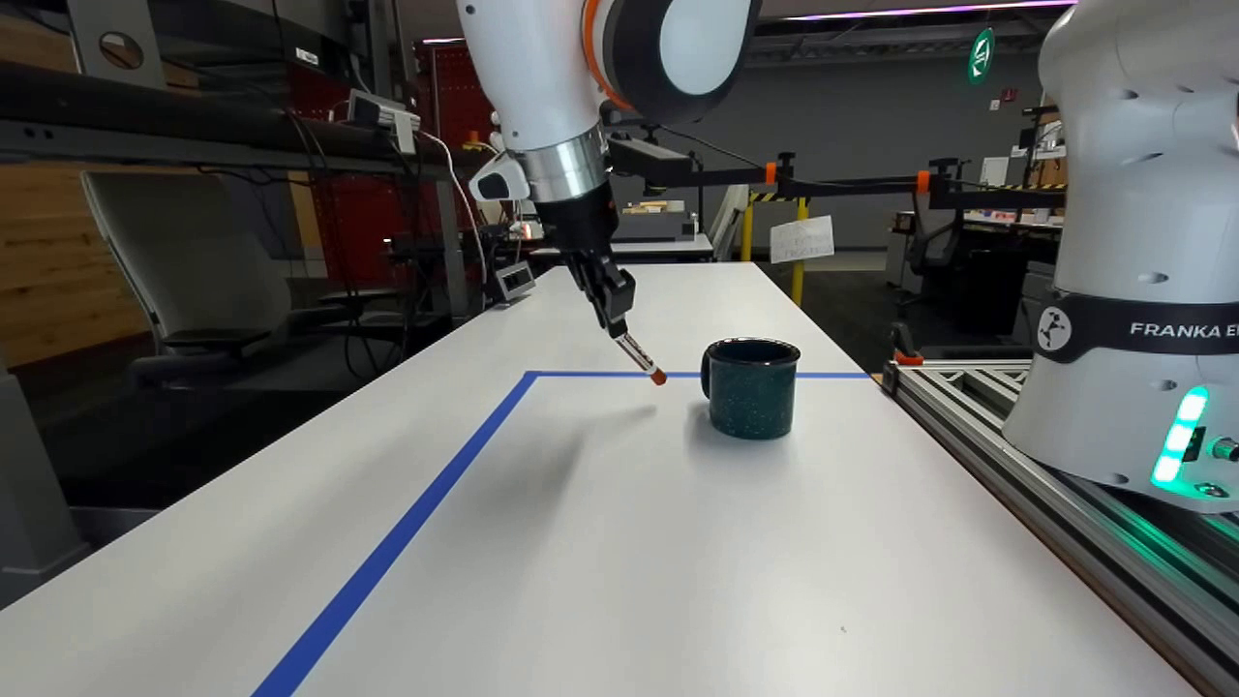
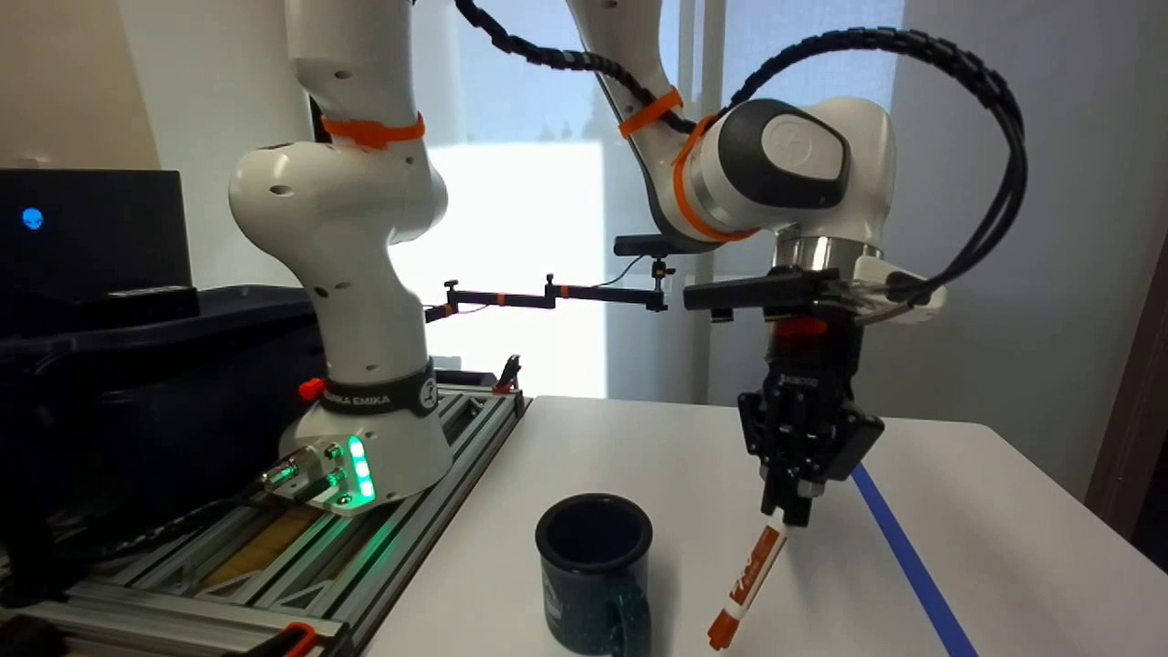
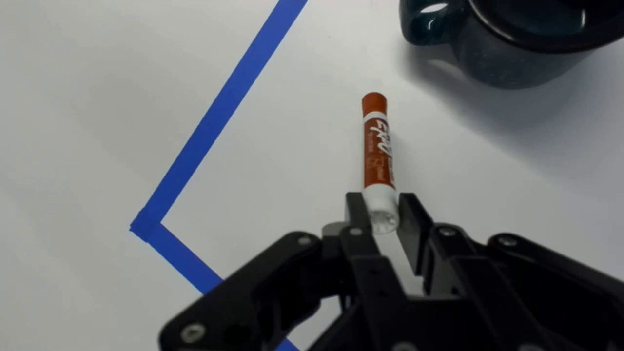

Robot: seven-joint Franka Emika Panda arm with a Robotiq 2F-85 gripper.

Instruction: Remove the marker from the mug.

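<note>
one mug (image 2: 584, 593) close by me, one marker (image 2: 753, 575) held outside it
the mug's floor is too dark to read, its handle (image 2: 631, 620) cut off in an exterior view; one gripper (image 2: 787, 516), nearly closed, holds the tilted marker by its partly hidden white end.

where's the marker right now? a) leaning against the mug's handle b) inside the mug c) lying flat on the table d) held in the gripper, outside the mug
d, since the wrist view shows the marker with its white end pinched in the gripper, while the mug stands apart from it in all three views.
</note>
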